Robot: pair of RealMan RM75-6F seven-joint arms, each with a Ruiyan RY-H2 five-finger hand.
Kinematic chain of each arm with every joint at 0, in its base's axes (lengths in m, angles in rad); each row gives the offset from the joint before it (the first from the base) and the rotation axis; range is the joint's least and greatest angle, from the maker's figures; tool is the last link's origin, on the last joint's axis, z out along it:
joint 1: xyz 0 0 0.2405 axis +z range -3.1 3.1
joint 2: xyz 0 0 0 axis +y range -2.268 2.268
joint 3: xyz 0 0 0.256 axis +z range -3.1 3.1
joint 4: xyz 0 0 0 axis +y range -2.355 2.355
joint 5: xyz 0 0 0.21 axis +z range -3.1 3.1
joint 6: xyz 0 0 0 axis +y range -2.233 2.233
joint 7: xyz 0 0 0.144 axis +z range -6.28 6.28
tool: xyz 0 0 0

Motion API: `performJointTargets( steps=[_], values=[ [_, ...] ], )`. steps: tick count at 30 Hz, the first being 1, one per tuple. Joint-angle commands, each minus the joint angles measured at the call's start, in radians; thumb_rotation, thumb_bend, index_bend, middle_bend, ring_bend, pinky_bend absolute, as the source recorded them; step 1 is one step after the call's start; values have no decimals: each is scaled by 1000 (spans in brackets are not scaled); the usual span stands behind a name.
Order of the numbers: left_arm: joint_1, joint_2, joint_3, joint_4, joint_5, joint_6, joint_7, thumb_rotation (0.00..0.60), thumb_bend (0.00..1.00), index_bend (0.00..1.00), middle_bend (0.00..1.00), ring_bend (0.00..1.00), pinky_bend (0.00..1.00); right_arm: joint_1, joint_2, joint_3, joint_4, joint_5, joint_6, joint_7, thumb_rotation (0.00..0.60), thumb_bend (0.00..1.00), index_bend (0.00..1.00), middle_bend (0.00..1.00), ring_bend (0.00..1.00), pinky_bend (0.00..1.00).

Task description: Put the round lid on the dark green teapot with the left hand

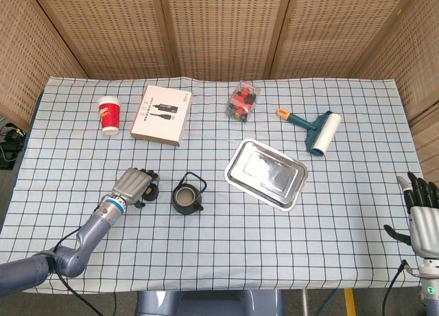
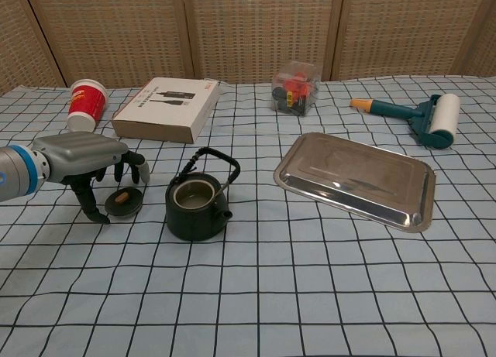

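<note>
The dark green teapot (image 1: 186,198) (image 2: 198,206) stands uncovered on the checked cloth, handle upright. Just left of it lies the small round dark lid (image 2: 122,202) with a brown knob, mostly hidden under the hand in the head view. My left hand (image 1: 136,186) (image 2: 87,159) hovers over the lid with fingers arched down around it; whether any finger touches the lid is unclear, and the lid still rests on the cloth. My right hand (image 1: 424,213) stays at the table's near right corner, fingers spread, holding nothing.
A steel tray (image 1: 267,173) (image 2: 356,179) lies right of the teapot. Toward the back are a red cup (image 1: 109,115), a white box (image 1: 162,114), a clear box of small parts (image 1: 243,101) and a lint roller (image 1: 315,131).
</note>
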Motion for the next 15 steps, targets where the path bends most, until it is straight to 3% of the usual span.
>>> performJointTargets(
  steps=[1,7,15],
  values=[
    [-7,-10,1,5,-6,10,12,600,48,284,284,332,416,0,0,-1,0,-1,0,1,600,0,0,0,0,0],
    [-14,-26,12,2,-25,34,44,600,49,319,309,353,452,0,2,-1,1,-1,1,6,600,0,0,0,0,0],
    [-19,-44,17,-2,-42,65,67,600,48,421,413,461,556,0,4,-1,0,-2,2,11,600,0,0,0,0,0]
  ],
)
